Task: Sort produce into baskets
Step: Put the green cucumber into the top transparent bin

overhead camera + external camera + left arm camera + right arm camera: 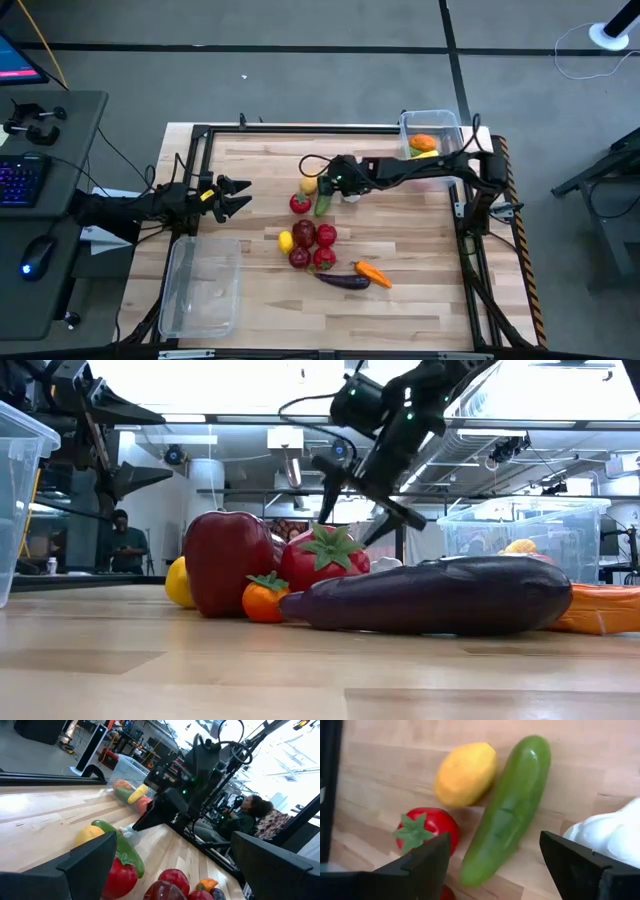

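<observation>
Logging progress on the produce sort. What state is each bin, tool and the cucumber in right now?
Right bin: holds a few pieces already.
Left bin: empty.
Right tool: open, above the cucumber, not gripping.
Cucumber: lying flat on the table, beside a lemon.
Left tool: open, holding nothing.

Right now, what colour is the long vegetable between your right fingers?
Green: the cucumber, clearest in the right wrist view.
</observation>
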Available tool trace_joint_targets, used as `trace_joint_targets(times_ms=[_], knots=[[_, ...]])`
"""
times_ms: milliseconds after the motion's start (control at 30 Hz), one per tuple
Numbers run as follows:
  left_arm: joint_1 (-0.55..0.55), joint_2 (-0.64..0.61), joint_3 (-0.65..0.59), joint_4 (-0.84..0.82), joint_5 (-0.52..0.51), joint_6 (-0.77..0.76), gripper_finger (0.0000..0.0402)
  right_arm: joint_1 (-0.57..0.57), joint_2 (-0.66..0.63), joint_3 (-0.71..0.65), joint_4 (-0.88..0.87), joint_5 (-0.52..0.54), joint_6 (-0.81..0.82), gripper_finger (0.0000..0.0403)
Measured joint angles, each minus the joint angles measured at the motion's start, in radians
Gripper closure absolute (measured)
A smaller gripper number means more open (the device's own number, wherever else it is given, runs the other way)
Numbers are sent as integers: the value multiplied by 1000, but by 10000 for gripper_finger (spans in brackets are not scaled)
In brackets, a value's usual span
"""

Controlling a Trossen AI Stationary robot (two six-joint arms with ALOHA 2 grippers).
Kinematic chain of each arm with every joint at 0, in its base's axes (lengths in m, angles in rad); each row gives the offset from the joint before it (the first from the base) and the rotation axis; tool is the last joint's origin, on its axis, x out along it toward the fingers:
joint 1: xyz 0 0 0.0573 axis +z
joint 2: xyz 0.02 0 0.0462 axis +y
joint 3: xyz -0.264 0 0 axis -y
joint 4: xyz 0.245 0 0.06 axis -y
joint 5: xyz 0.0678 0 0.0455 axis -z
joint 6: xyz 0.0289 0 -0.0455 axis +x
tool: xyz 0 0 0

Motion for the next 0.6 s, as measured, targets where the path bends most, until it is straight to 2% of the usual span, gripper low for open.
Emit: trace_joint_targets(times_ms=[233,600], knots=[[0,0,0,0,0,0,23,5,80,0,31,-18,80,105],[0,0,0,-1,0,0,23,2,171,44,56,23,175,105]])
